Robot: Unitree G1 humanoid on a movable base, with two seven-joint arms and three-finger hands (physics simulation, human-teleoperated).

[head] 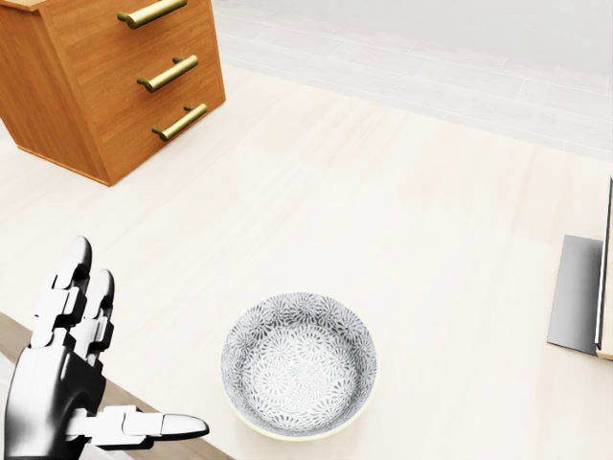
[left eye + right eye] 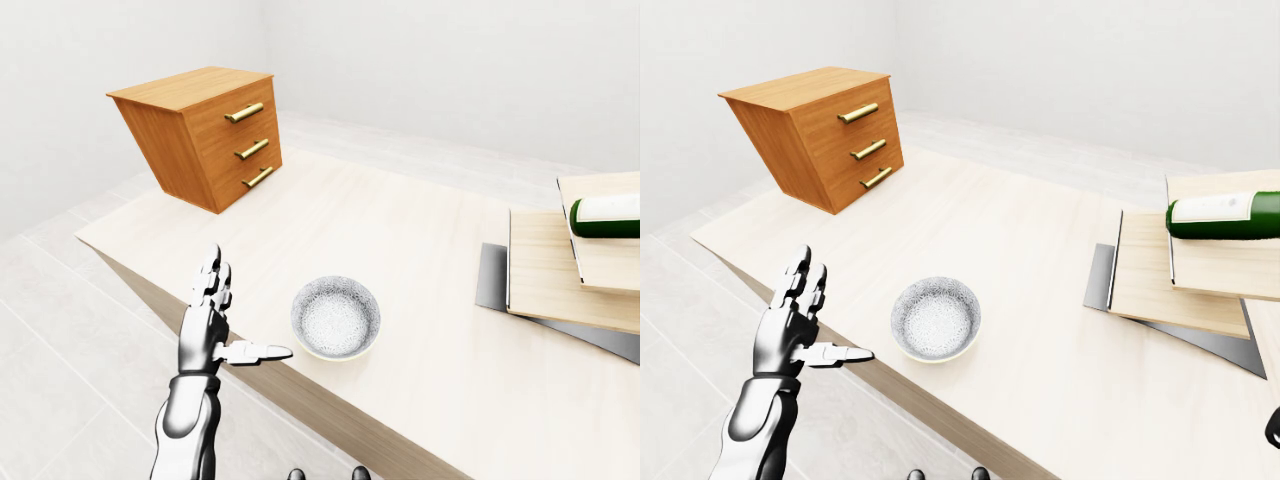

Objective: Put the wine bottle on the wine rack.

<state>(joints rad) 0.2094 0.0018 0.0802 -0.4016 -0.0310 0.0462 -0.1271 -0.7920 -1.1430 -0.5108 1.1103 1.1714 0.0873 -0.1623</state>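
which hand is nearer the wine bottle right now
Right, as far as the views show. Only a dark tip of the right hand shows at the right-eye view's lower right edge, below the wine bottle. The left hand is open far across the table, left of the bowl.
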